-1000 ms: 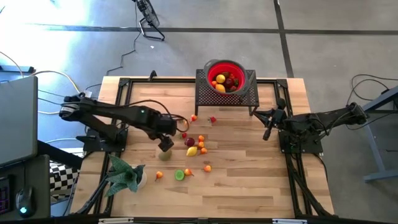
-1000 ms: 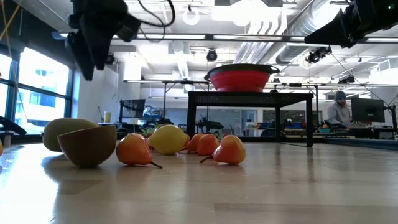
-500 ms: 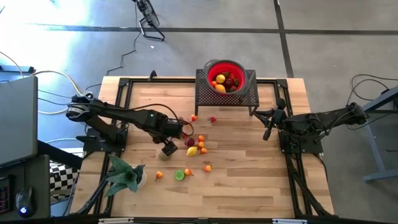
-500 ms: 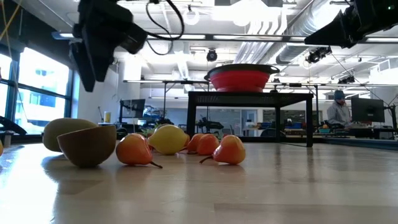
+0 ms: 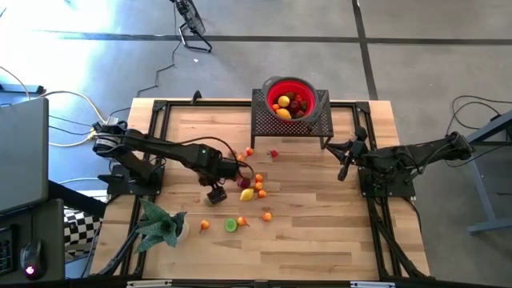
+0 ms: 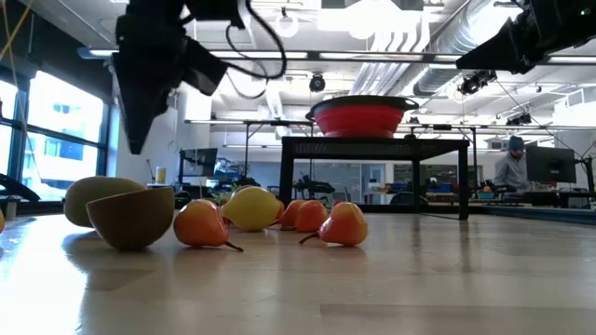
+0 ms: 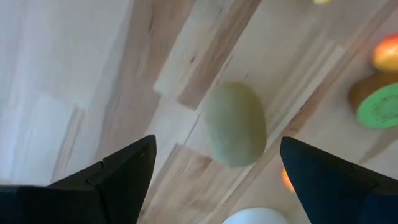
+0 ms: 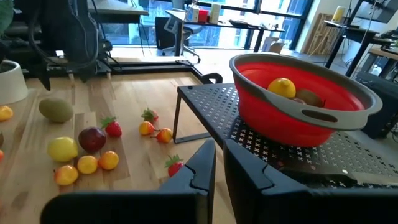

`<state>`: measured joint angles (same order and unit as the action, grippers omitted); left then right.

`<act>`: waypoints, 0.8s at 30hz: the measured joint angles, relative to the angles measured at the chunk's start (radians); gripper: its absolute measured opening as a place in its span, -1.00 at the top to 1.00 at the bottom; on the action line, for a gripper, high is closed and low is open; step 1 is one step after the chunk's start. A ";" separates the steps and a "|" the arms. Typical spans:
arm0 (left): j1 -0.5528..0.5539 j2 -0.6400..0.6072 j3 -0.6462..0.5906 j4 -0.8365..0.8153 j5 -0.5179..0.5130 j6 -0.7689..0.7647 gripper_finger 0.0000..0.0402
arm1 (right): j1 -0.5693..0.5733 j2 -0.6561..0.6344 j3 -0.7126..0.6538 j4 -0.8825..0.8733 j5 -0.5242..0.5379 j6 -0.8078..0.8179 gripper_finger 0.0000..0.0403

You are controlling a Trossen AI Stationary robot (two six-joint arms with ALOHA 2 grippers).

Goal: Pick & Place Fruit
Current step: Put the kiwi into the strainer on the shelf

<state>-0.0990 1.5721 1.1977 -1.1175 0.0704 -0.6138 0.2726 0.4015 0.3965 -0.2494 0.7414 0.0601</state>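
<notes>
Left gripper (image 7: pixel 214 180) hangs wide open w/ nothing in it, right above a green-brown kiwi (image 7: pixel 236 124). Right gripper (image 8: pixel 219 163) is shut & empty, parked well apart near the red bowl (image 8: pixel 303 102).

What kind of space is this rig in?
Likely an open-plan lab or office: exposed silver ceiling ducts, rows of desks with monitors where a person sits, and large windows.

clear: bare table (image 5: pixel 320 232) on your right half, open lane | blocked: fruit cluster (image 5: pixel 253 189) mid-table, pieces close together | blocked: black mesh stand (image 5: pixel 290 122) with red bowl (image 5: pixel 290 97) at far edge | blocked: potted plant (image 5: pixel 160 224) at near-left corner | left gripper (image 5: pixel 216 192) hangs over green kiwi (image 7: pixel 236 123), wood bare around it
</notes>
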 joint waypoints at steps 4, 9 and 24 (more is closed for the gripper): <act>-0.021 -0.005 -0.046 0.067 0.047 0.002 -0.68 | 0.000 0.000 0.000 0.001 0.000 0.000 0.87; -0.065 -0.004 -0.150 0.137 0.068 -0.020 -0.68 | 0.000 0.000 0.000 0.001 0.000 0.000 0.87; -0.065 -0.003 -0.298 0.394 0.103 -0.052 -0.68 | 0.000 0.000 0.000 0.002 0.000 0.000 0.87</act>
<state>-0.1642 1.5688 0.8998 -0.7236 0.1731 -0.6658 0.2722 0.4011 0.3965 -0.2478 0.7418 0.0601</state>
